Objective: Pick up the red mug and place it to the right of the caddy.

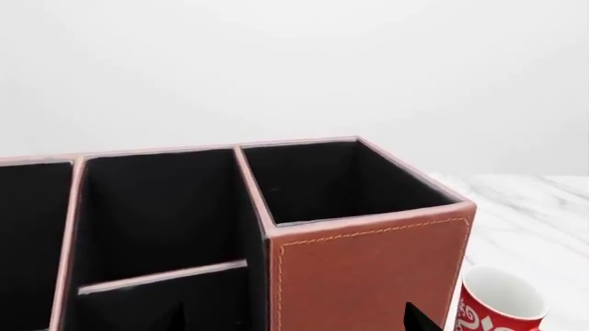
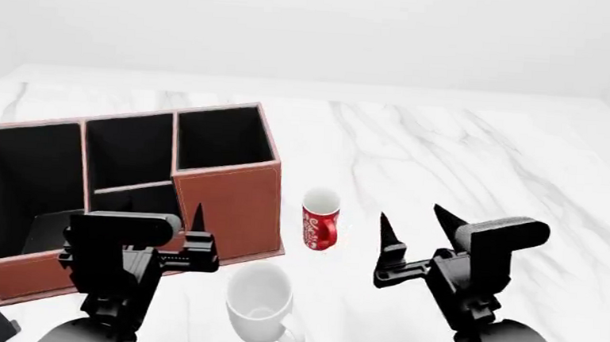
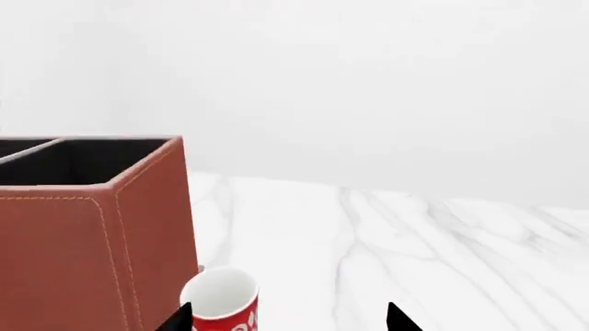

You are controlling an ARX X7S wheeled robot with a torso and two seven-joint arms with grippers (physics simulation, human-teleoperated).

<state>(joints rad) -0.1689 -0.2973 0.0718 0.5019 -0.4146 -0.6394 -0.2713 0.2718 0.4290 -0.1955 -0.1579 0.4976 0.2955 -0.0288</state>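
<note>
On the marble desk (image 2: 476, 158), toward its near edge, the red mug (image 2: 320, 218) stands upright just right of the caddy (image 2: 229, 206), apart from it; the right gripper (image 2: 421, 226) hangs beside it, fingers spread and empty; the left gripper (image 2: 165, 218) hovers before the caddy, its spread unclear; a white mug (image 2: 260, 299) sits nearer.

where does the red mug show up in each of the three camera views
Head view: red mug stands upright near the middle, just right of the caddy.
Left wrist view: only its top shows, in the lower right corner.
Right wrist view: at the bottom edge, left of centre.
Shared landmark: the caddy's stitched brown corner, beside the mug in all three.
</note>
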